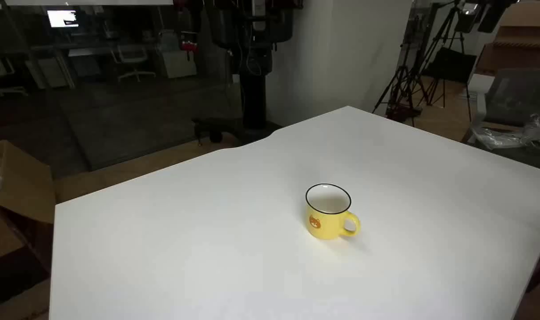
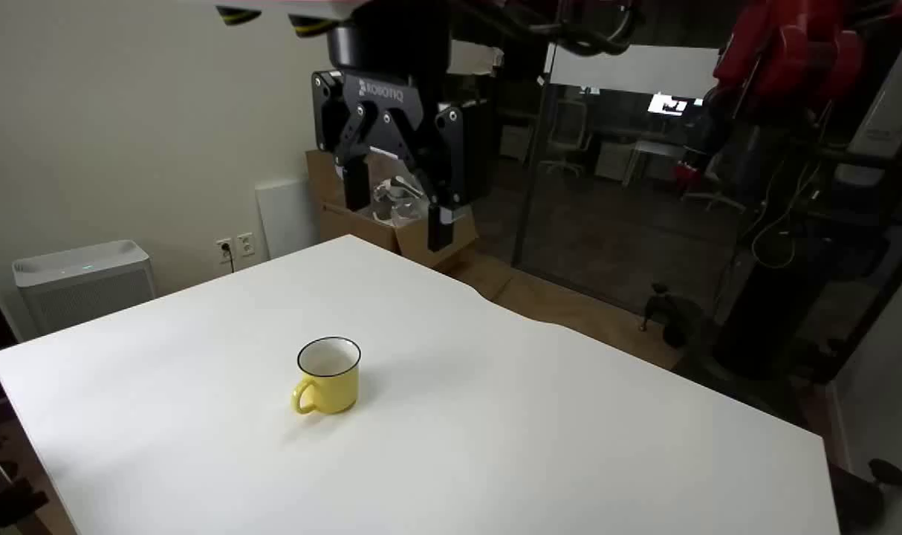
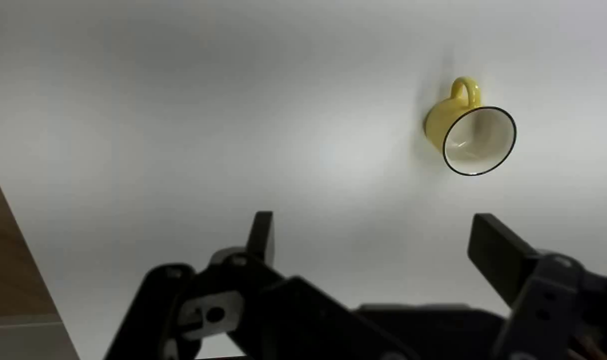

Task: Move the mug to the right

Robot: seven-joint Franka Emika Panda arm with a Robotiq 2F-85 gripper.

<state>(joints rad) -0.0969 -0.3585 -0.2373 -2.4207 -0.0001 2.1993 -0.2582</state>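
The yellow mug (image 1: 325, 226) with a dark rim and whitish inside stands upright on the white table. Its handle points right in this exterior view. The mug also shows in an exterior view (image 2: 336, 391), with its handle toward the left. My gripper (image 2: 399, 208) hangs high above the table, apart from the mug, with its fingers spread and nothing between them. In the wrist view the mug (image 3: 439, 124) lies up and to the right of the open gripper (image 3: 371, 237), beyond the fingertips. The gripper is partly in view at the top right of an exterior view.
The white table (image 1: 185, 231) has a wavy stretch along one edge. Open cardboard boxes (image 1: 25, 182) stand on the floor beside it. A white air purifier (image 2: 87, 279) stands by the wall. A dark robot stand (image 1: 253, 98) stands beyond the table, and a chair (image 1: 519, 95) stands near another edge.
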